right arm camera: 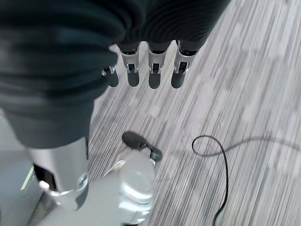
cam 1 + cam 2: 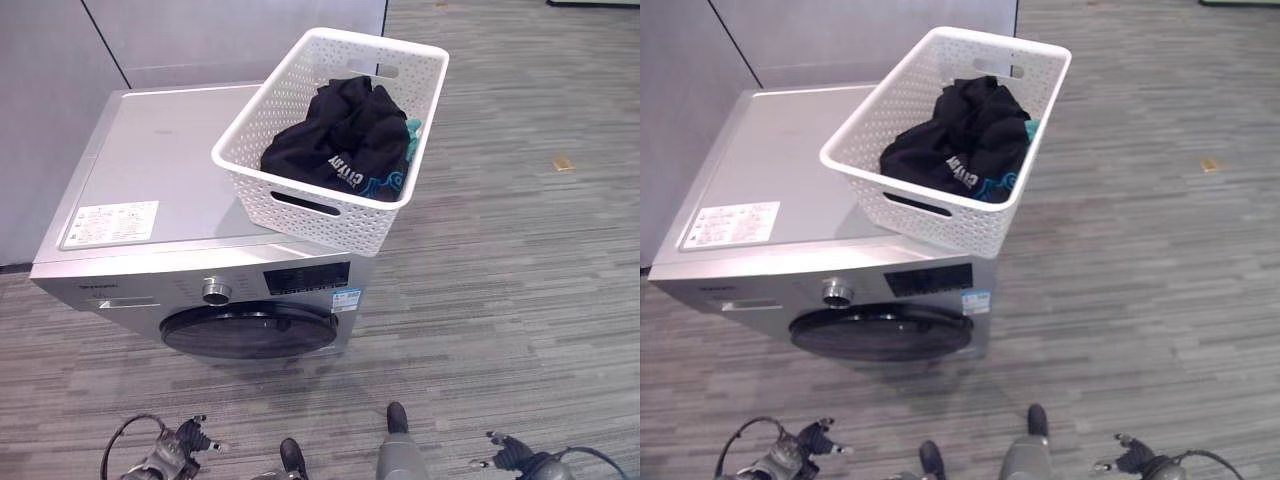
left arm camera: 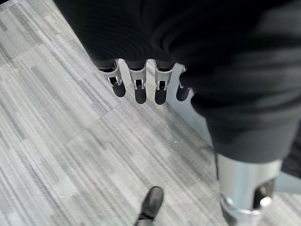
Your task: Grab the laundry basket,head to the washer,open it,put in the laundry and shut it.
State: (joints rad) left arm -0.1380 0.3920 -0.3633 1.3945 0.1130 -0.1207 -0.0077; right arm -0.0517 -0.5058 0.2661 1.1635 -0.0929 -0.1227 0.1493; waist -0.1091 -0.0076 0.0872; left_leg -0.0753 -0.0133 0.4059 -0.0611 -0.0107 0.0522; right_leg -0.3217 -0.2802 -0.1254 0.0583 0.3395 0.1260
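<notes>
Both hands hang empty, left hand (image 2: 190, 437) and right hand (image 2: 508, 450) with fingers relaxed, while the laundry basket (image 2: 300, 130) overhangs the washer's (image 2: 150, 170) near-right corner; judged next: approach, opening the closed door (image 2: 250, 330) without jolting it.

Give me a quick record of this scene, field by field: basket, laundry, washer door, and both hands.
basket: white laundry basket on top of the washer, overhanging its right front corner
laundry: dark clothes inside the basket
washer door: round door shut
left hand: open, well above the floor, holding nothing
right hand: open, well above the floor, holding nothing
</notes>
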